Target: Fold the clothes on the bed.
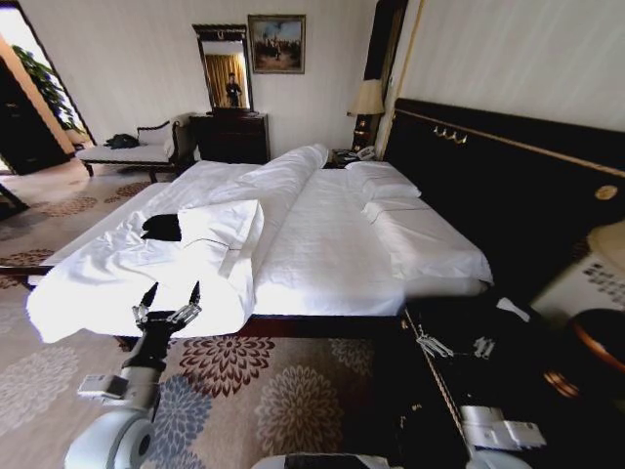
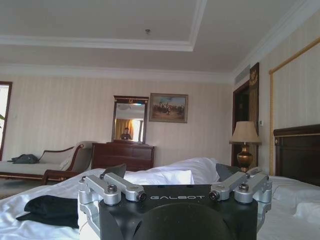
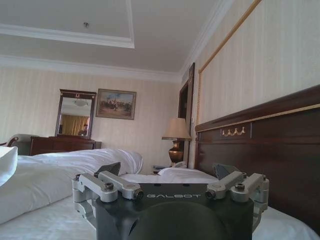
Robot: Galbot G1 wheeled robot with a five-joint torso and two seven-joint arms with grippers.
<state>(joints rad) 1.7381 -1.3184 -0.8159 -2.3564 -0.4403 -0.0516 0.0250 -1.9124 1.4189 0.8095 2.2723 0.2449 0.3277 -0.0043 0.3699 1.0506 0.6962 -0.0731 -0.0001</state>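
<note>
Head view, black T-shirt beside folded duvet, left hand apart, right hand apart.

Hotel-style bedroom: big white-sheeted bed with dark headboard, dresser with mirror at 11 o'clock, framed painting, bedside lamp, patterned carpet.

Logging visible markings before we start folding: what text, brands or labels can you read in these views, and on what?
"GALBOT": on the black body of the left claw, left wrist view.
"GALBOT": on the body of the right claw, right wrist view.
Black T-shirt on the bed: no print readable as it lies bunched.
</note>
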